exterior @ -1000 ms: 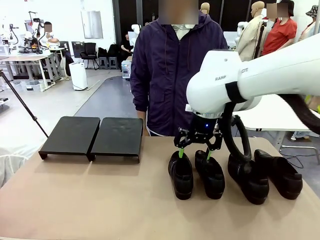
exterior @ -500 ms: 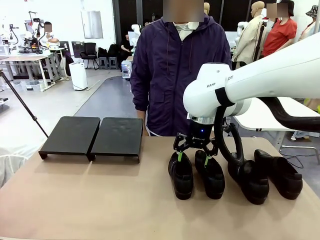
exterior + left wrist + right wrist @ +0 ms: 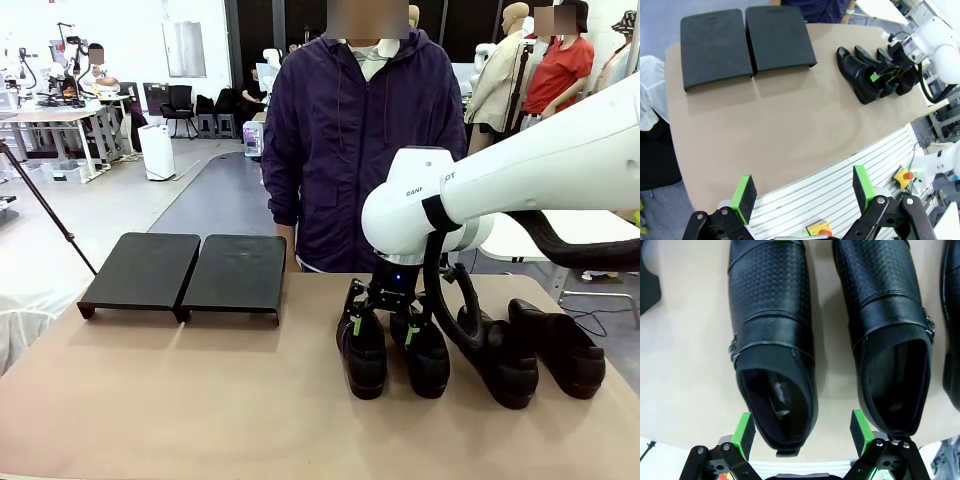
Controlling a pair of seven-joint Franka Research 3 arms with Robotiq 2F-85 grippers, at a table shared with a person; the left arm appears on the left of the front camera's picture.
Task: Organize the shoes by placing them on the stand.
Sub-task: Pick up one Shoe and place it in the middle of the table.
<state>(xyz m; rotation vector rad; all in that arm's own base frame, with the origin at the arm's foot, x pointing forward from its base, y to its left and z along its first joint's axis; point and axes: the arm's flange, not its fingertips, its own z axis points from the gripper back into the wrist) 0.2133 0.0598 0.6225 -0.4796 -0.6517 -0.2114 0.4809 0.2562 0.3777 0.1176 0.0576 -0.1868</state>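
Four black shoes stand in a row on the right half of the table: the leftmost shoe (image 3: 364, 358), a second (image 3: 428, 362), a third (image 3: 500, 368) and a fourth (image 3: 560, 348). My right gripper (image 3: 382, 328) is open and low over the heel of the leftmost shoe (image 3: 772, 340), one green pad (image 3: 744, 432) outside it, the other (image 3: 860, 427) at the gap beside the second shoe (image 3: 890, 330). The black stand (image 3: 185, 272) sits bare at the far left. My left gripper (image 3: 802, 192) hangs open high above the table's near edge, looking down on stand (image 3: 745, 42) and shoes (image 3: 860, 80).
A person in a dark purple jacket (image 3: 355, 130) stands at the far edge, right behind the shoes. The tan table (image 3: 200, 400) has bare surface between stand and shoes and along the near side. A tripod leg (image 3: 45, 205) slants at far left.
My right gripper has come down and slightly left, from above the shoes' heels to around the leftmost shoe's heel. Its jaws stay open. Shoes and stand have not moved.
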